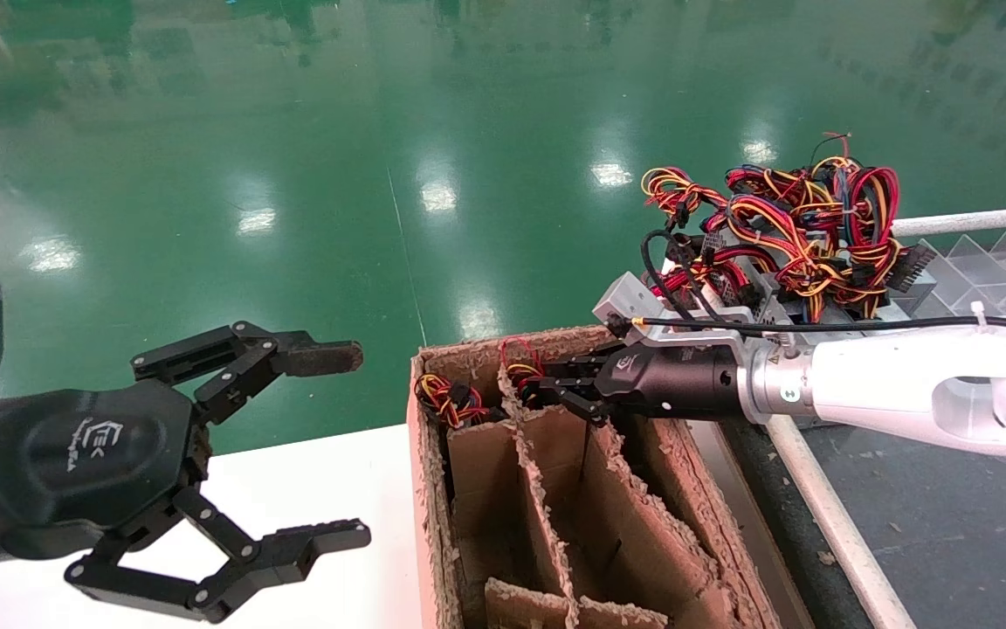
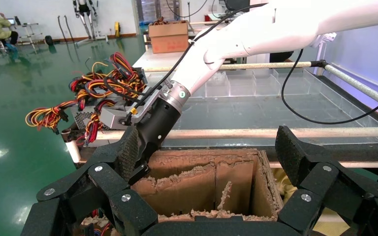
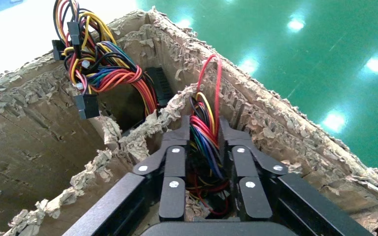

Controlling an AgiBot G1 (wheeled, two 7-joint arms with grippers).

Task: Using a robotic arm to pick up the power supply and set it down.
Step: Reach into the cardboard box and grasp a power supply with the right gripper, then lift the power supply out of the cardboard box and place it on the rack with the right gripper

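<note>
The power supply (image 3: 207, 147) sits down in a far cell of the cardboard box (image 1: 433, 489), at about eleven o'clock from the box's centre in my head view; only its looped wires show, its case hidden. My right gripper (image 1: 547, 386) reaches into that cell, fingers closing on the wire loop. So the grasp is still closing, while the lift and set-down remain. My left gripper (image 1: 337, 445) idles at eight o'clock, fingers spread wide. My right wrist view alone shows the fingers closing; my left wrist view shows a pile of wired supplies (image 2: 98, 93) beyond the box.
</note>
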